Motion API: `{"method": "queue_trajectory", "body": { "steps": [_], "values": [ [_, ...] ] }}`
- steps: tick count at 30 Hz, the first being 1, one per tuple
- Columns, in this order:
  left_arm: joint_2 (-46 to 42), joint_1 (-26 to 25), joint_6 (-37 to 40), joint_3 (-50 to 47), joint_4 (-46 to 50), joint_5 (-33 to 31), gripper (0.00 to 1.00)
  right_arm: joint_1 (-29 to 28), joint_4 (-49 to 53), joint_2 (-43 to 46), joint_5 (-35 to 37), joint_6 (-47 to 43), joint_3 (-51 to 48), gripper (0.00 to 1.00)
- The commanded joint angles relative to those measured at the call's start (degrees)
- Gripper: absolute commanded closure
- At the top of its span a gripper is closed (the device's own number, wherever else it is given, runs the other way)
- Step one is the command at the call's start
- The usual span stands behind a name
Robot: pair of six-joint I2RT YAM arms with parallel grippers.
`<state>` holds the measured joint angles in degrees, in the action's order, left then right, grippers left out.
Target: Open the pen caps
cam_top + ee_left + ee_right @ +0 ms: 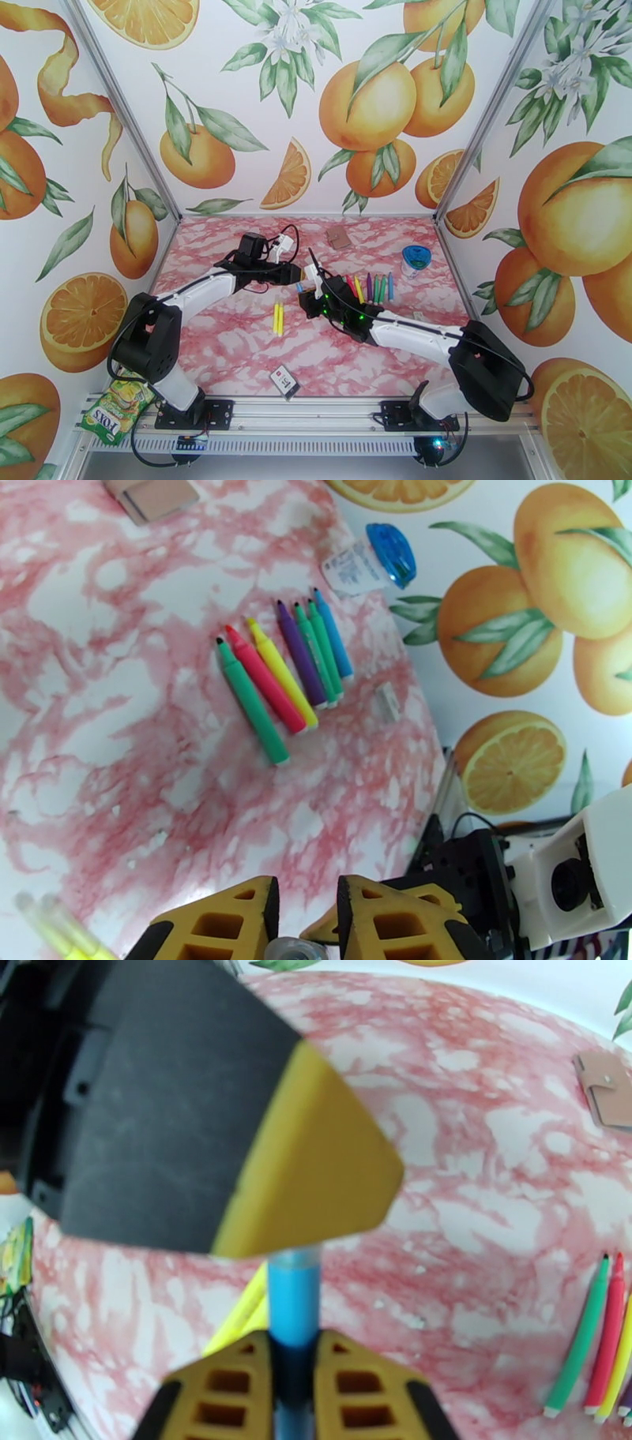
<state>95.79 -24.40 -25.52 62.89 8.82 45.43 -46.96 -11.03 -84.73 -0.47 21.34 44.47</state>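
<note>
Two yellow pens (pixel 277 318) lying on table (pixel 229 347), left pincer (pixel 306 898) closed narrowly on far end of blue pen (pixel 293 1291), cap not discernible under its finger, right pincer (pixel 294 1355) clamped on barrel, seven loose pens (pixel 280 673) rowed at right.

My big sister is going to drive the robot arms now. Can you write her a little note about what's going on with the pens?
Left gripper: closed around the far end of the blue marker.
Right gripper: shut on the same marker's barrel.
Done: seven markers lie in a row on the table, to the right of the grippers, with their tips bare.
Left: this cap is not off yet, so pull the two grippers apart. The two yellow markers lie side by side near the middle. They are too blurred to tell if they are capped, so check them next.
</note>
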Motion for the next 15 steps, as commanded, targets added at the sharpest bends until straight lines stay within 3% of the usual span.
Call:
{"method": "queue_trajectory", "body": {
  "steps": [1,4,11,15],
  "values": [
    [0.28,-0.38,0.42,1.9,-1.19,1.86,0.8,0.15,-2.5,1.29,0.47,-0.69,1.59,0.85],
    [0.28,-0.38,0.36,2.06,-1.18,1.98,0.84,0.17,-2.6,1.41,0.56,-0.69,1.54,0.85],
    [0.01,-0.4,0.48,2.58,-0.73,2.59,0.91,0.19,-2.23,0.86,0.9,-0.77,1.28,0.65],
    [-0.16,-0.38,0.47,3.08,-0.65,3.59,0.92,0.33,-2.64,-0.11,0.66,-0.63,1.41,0.63]
  ]
}}
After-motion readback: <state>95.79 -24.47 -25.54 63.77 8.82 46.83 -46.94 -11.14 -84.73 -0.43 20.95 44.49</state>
